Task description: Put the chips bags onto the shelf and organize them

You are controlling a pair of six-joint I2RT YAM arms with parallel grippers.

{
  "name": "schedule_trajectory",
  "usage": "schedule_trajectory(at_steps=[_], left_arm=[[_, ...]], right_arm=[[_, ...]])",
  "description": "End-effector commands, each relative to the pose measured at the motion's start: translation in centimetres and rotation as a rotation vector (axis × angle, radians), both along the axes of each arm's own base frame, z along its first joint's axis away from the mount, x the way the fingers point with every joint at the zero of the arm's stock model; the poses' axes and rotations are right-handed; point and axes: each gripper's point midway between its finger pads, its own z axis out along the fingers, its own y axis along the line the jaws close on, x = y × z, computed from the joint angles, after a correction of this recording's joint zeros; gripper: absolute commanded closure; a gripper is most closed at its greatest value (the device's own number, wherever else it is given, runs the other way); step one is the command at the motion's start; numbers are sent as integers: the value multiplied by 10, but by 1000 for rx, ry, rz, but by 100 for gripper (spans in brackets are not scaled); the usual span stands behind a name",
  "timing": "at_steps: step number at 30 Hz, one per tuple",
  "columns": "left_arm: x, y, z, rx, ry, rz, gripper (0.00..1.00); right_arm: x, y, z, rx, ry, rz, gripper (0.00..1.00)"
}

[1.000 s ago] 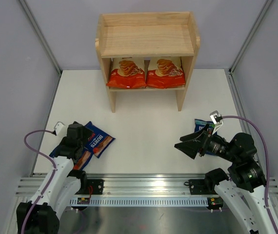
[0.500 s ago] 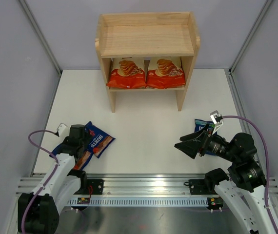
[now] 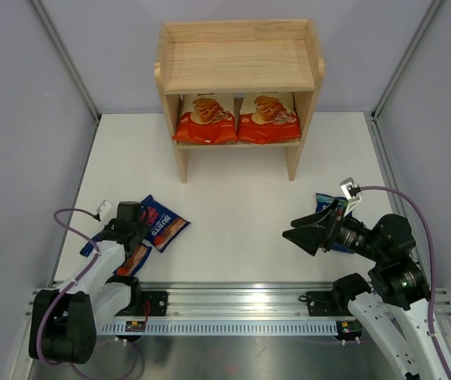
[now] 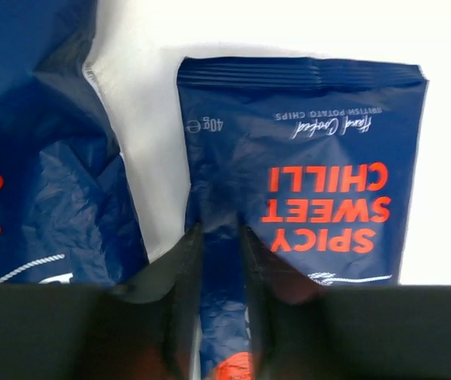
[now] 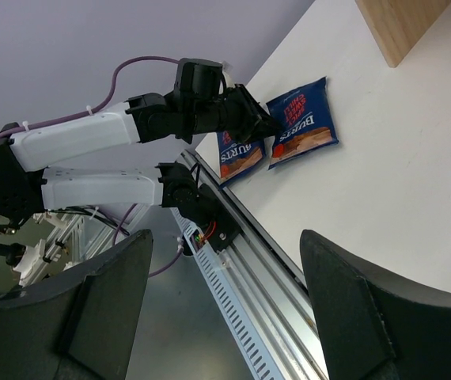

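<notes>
Left end effector [image 4: 219,237] — on Burts bag [image 4: 320,142]

Your shelf [image 3: 241,63] is pale bare wood, matt, with the grain showing. The orange bags [image 3: 205,119] [image 3: 268,119] are glossy printed film. The blue chip bag [image 4: 320,182] is shiny plastic film, creased and crinkled, with a finely ribbed seal along one edge; the second blue bag [image 4: 43,182] has the same wrinkled sheen. Your table [image 3: 241,222] is smooth matt white. The rail [image 3: 241,305] is bare ribbed metal, dully bright. The left gripper [image 4: 219,237] has matt black fingers [image 4: 162,301]. The left arm [image 5: 75,142] wears smooth white plastic with a slight gloss, and its purple cable [image 3: 67,218] looks smooth and rubbery.
</notes>
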Motion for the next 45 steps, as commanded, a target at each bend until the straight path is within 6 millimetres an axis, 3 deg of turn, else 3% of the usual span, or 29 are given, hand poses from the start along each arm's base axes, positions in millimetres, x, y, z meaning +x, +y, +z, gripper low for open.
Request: schedule_trajectory(at_steps=[1, 2, 5, 6, 8, 11, 12, 19, 25, 32, 39, 45], left_arm=[[13, -7, 8, -28, -43, -35, 79], [13, -8, 8, -32, -49, -41, 87], [16, -11, 13, -44, -85, -51, 93], [15, -12, 12, -47, -87, -55, 99], [17, -12, 15, -52, -103, -57, 100], [17, -11, 22, -43, -112, -53, 74], [17, -9, 26, -35, -120, -45, 71], [4, 12, 38, 35, -124, 41, 58], [26, 21, 50, 23, -167, 44, 48], [48, 33, 46, 17, -176, 50, 34], [59, 32, 25, -26, -145, 25, 40], [61, 24, 3, -67, -123, -3, 61]], right_arm=[[6, 4, 6, 20, -16, 3, 18], [7, 4, 5, 20, -12, 3, 18], [10, 5, 3, 20, -2, 1, 18], [11, 5, 2, 19, 2, 0, 18], [11, 6, -1, 18, 12, 1, 18], [11, 6, -2, 21, 18, 1, 18], [12, 6, -3, 21, 21, 0, 18], [15, 7, -2, 29, 32, -4, 19], [14, 8, 0, 32, 32, 4, 19], [12, 7, 1, 24, 22, 6, 19], [11, 7, 0, 18, 14, 7, 19], [11, 7, -2, 14, 19, 7, 19]])
